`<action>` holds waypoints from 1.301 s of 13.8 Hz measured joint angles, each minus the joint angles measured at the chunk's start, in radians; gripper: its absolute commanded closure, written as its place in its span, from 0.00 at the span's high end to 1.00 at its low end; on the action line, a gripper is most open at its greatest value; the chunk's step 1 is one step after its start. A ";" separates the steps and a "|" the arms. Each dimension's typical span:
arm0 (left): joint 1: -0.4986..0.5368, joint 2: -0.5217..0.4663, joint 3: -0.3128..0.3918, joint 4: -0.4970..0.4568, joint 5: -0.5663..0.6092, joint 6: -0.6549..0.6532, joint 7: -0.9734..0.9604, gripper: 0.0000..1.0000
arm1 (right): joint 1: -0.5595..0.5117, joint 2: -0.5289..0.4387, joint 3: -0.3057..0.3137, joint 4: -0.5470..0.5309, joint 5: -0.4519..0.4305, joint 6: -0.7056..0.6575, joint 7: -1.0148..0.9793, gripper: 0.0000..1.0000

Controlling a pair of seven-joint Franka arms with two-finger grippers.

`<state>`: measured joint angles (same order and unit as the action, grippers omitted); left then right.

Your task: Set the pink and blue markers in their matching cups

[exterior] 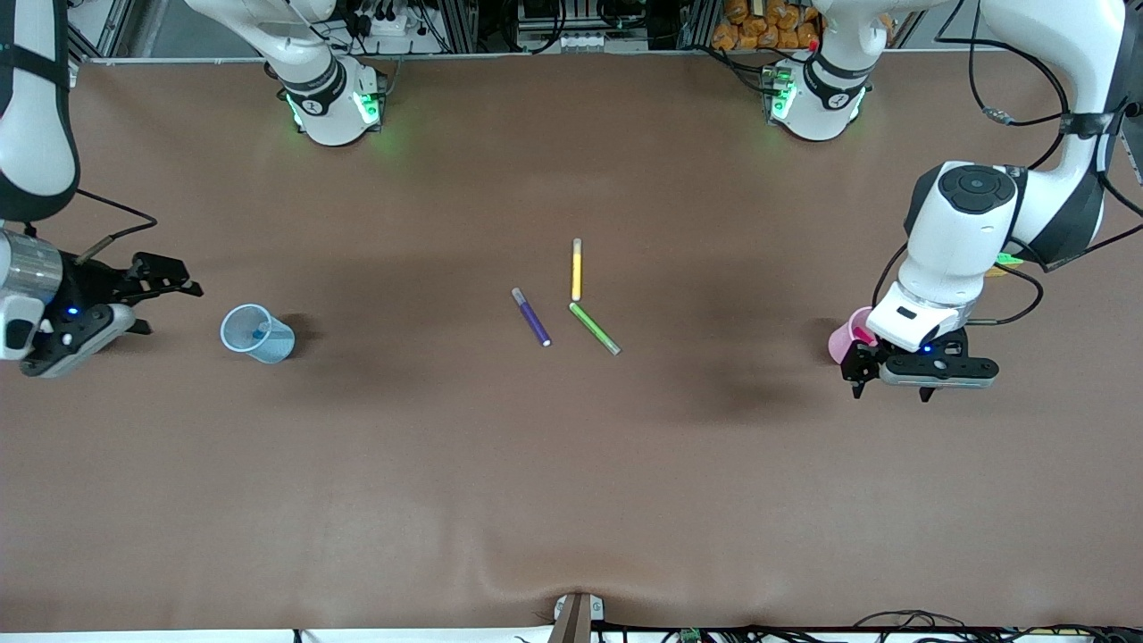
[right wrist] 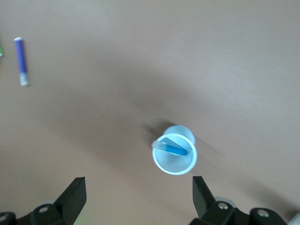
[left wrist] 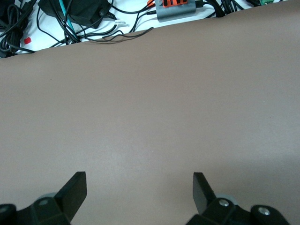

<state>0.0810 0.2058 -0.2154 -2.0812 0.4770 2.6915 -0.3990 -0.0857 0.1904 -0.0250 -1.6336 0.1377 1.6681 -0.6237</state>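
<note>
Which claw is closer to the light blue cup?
Right. The right claw is open just beside the light blue cup, at the right arm's end; the left claw, also open, is by the pink cup.

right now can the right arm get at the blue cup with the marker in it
Probably yes. The right gripper hangs open beside the blue cup, at the right arm's end of the table, with bare table between them. The blue marker leans inside; nothing blocks the way.
</note>
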 measured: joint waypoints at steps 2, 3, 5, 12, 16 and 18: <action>-0.012 -0.038 -0.011 0.005 -0.075 -0.087 0.001 1.00 | 0.000 -0.029 0.000 0.000 -0.020 0.002 0.116 1.00; -0.023 -0.061 -0.015 0.010 -0.113 -0.134 0.002 1.00 | 0.000 -0.044 0.000 0.000 -0.024 0.000 0.169 1.00; -0.042 -0.103 -0.018 0.033 -0.164 -0.241 0.002 1.00 | 0.001 -0.073 0.000 -0.002 -0.026 -0.007 0.247 1.00; -0.066 -0.188 -0.012 0.289 -0.360 -0.744 0.103 1.00 | 0.059 -0.180 0.005 -0.026 -0.070 -0.104 0.438 1.00; -0.066 -0.245 0.000 0.363 -0.405 -0.903 0.123 1.00 | 0.071 -0.214 0.005 -0.028 -0.082 -0.165 0.500 1.00; -0.066 -0.274 0.030 0.371 -0.446 -0.945 0.179 1.00 | 0.071 -0.216 0.004 -0.028 -0.092 -0.167 0.502 1.00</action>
<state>0.0152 -0.0677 -0.1855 -1.7100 0.0312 1.7465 -0.2203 -0.0147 -0.0258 -0.0215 -1.6614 0.0455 1.5013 -0.1213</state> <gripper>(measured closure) 0.000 0.000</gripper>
